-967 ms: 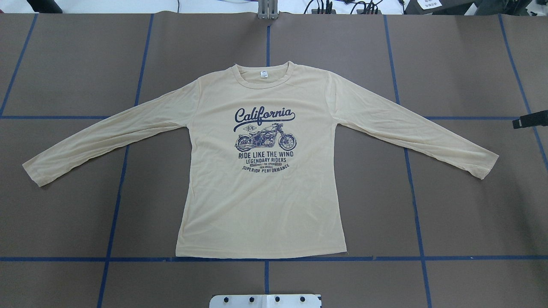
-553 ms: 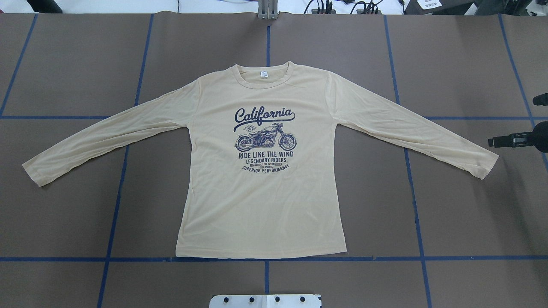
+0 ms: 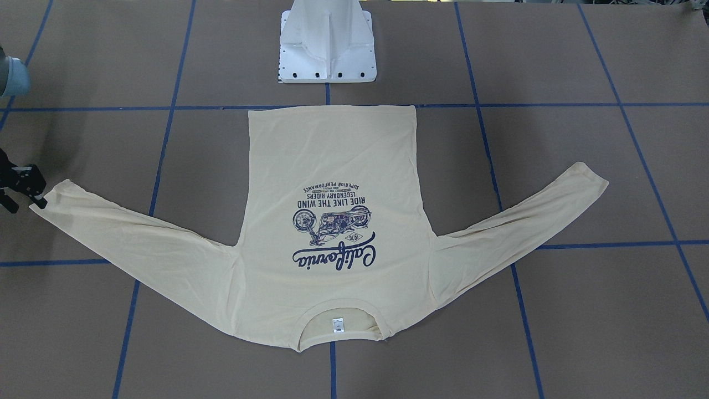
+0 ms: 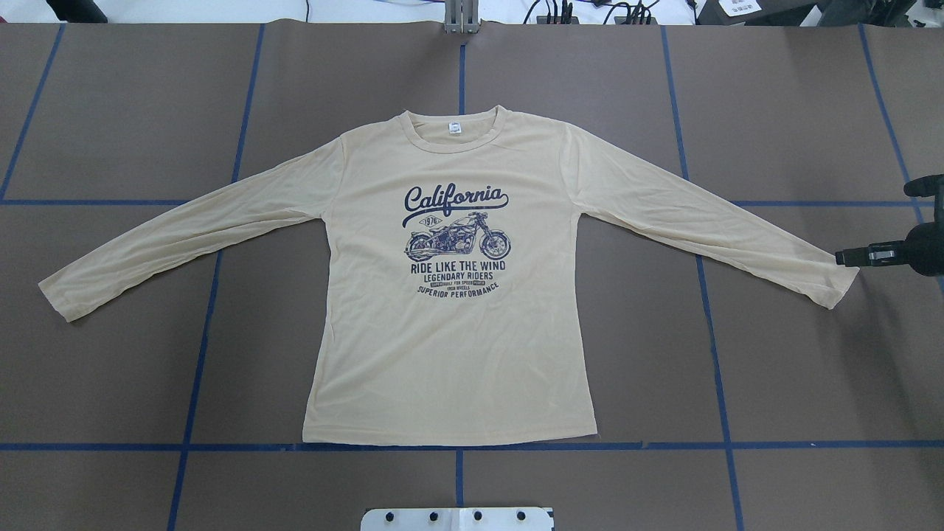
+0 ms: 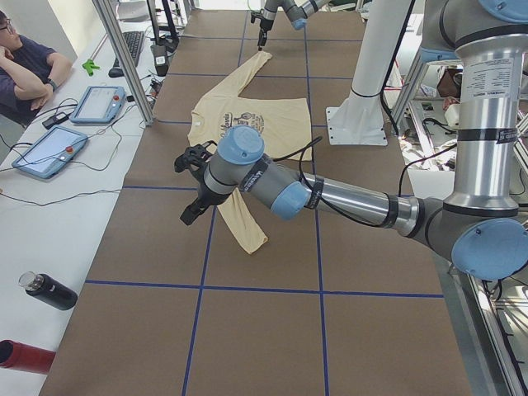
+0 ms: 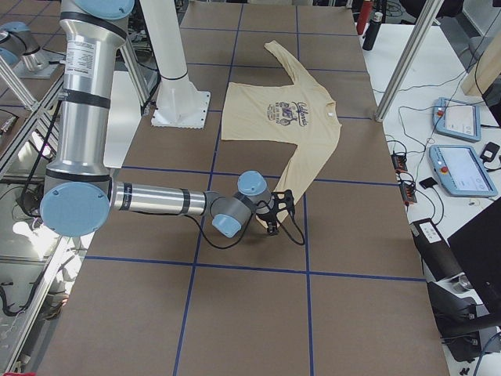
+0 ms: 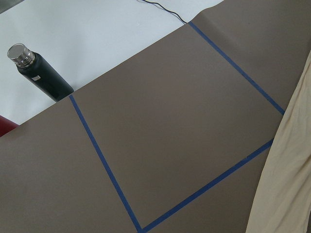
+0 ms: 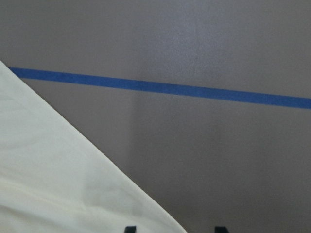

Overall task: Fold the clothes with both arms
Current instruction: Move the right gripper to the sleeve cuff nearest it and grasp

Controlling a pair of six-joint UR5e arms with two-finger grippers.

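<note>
Moved: the right gripper (image 4: 841, 257), a black two-finger pincer on a silver-grey arm, has come in closer to the shirt's sleeve end since a moment ago.
Shirt: the pale cream-yellow long-sleeved thin shirt (image 4: 457, 354) lies flat on the brown table with blue tape lines (image 4: 110, 110). Both sleeves are spread out and the navy motorbike print faces up.
Right pincer: its fingers are spread apart with a corner of the sleeve between them, right at the shirt's cuff (image 4: 833, 284). I cannot tell if it touches.
Left pincer: the left gripper (image 5: 188, 213), also black, hangs near the shirt's other sleeve end. It is spread wide open.
Bottle: a black bottle with a silver cap (image 7: 41, 75) stands well apart from the shirt.
</note>
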